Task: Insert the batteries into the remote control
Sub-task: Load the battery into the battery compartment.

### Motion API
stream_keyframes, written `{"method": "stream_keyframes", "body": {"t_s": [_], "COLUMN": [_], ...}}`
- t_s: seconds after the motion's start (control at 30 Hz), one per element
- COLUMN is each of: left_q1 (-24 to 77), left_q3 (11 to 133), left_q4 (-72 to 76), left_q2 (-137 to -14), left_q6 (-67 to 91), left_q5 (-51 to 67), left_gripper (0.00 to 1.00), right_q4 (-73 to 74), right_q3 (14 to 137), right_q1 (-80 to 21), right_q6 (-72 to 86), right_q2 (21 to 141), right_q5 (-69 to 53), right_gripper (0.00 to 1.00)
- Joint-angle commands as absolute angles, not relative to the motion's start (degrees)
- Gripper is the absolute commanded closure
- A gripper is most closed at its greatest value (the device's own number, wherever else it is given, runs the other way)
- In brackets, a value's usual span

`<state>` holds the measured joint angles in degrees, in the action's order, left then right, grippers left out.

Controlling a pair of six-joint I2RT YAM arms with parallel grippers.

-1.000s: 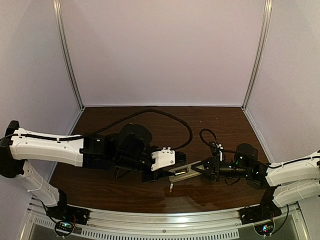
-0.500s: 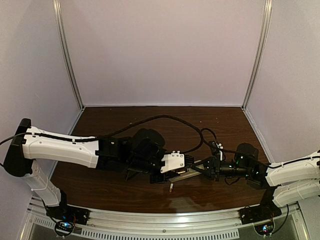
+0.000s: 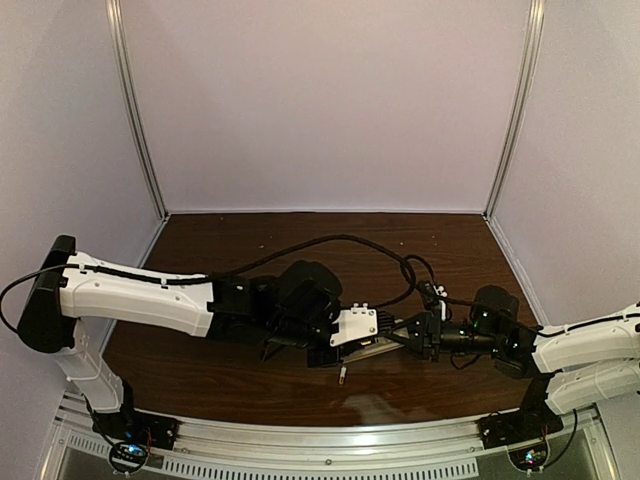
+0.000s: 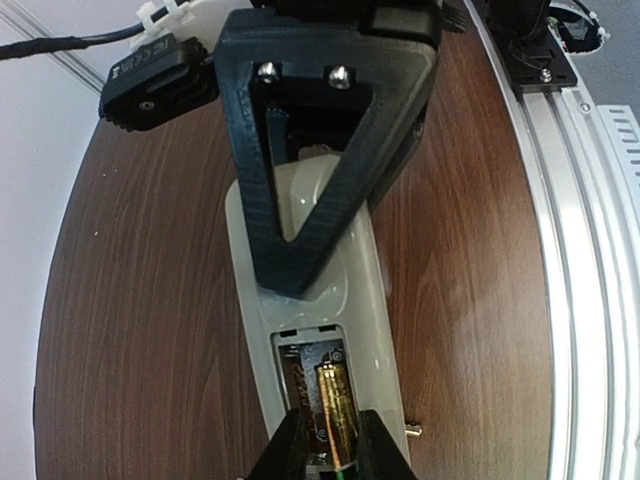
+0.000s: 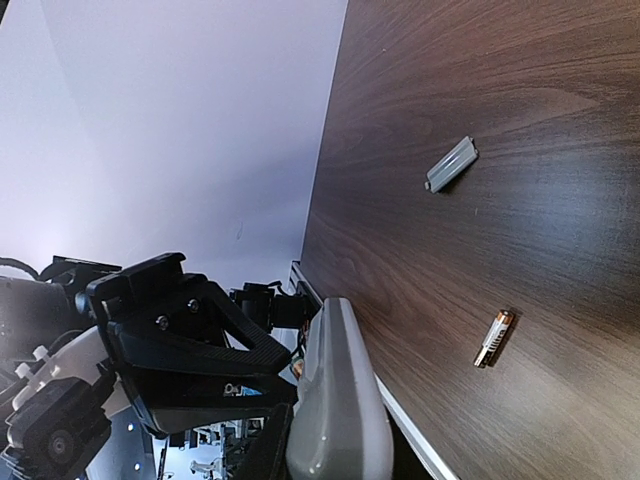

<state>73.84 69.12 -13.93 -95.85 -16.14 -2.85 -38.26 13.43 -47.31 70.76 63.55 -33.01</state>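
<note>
While the right gripper (image 3: 400, 337) pinches the remote control (image 4: 360, 300), the left gripper (image 4: 335, 455) is closing on a battery (image 4: 338, 415) at the open slot (image 4: 300, 370), which I think needs pressing flat next.

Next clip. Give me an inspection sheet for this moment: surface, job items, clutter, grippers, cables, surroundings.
Surface: dark wood table, only small parts lying on it.
Job's things: remote, back open, first battery in its bay; second battery loose on the table.
Clutter: grey battery cover, lying apart from the remote.
Grippers: right gripper clamps the remote; left gripper is closing on the first battery.
Cables: black cable loops over the table behind the grippers.
Surroundings: pale walls, metal rail at the near edge.
</note>
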Motion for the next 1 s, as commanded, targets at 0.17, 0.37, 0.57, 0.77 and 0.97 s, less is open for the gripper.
{"method": "stream_keyframes", "body": {"t_s": [0.17, 0.37, 0.57, 0.77, 0.97], "left_q1": [73.96, 73.98, 73.99, 73.95, 73.97], "left_q3": [70.54, 71.23, 72.21, 73.74, 75.22], "left_q4": [-15.87, -16.20, -15.95, -15.88, -15.38], "left_q2": [-98.12, -98.79, -99.35, -100.55, -101.93], "left_q6": [-15.36, -14.85, -13.03, -10.51, -7.15], "left_q5": [-7.81, -11.62, -13.89, -14.72, -17.13], "left_gripper": [0.84, 0.87, 0.91, 0.93, 0.98], "right_q4": [-39.11, -39.54, -40.16, -41.35, -41.70], "right_q3": [13.98, 13.81, 13.41, 12.99, 11.95], "right_q1": [-47.75, -47.67, -47.69, -47.70, -47.71], "right_q6": [70.83, 71.10, 71.62, 72.82, 73.49], "right_q2": [62.41, 62.55, 62.84, 62.80, 62.78], "right_q5": [-33.34, -33.38, -33.09, -31.68, -30.36], "right_gripper": [1.00, 1.00, 1.00, 1.00, 1.00]}}
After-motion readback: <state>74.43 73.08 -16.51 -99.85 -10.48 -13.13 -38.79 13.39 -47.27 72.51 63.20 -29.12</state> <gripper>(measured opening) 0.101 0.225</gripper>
